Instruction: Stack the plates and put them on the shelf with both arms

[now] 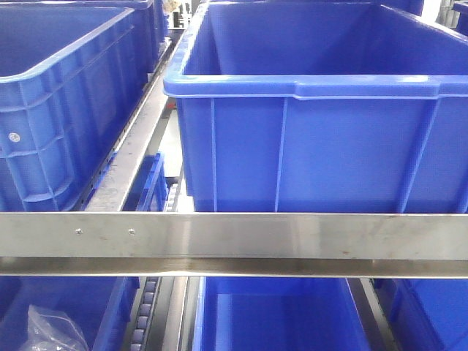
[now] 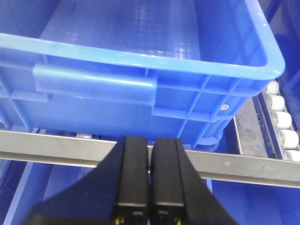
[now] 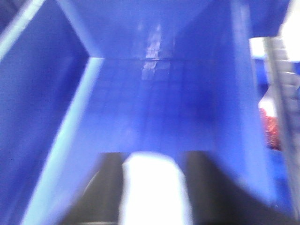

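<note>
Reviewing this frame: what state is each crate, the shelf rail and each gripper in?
Left gripper: shut, nothing between its fingers, hanging in front of the shelf rail.
Right gripper: blurred; a pale thing sits between its fingers, over a blue crate.
Large crate: upright on the shelf, nothing visible inside.
Lower crate: nothing visible inside.
Clear plastic bag: crumpled, at lower left.

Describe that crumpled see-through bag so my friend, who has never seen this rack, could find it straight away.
Start at the long steel front rail that crosses the front view. Look below it to the far left, into the lower blue crate there. The clear plastic bag lies crumpled in that crate's corner; it is the only loose, transparent, wrinkled thing, and the lower middle crate shows nothing inside.
</note>
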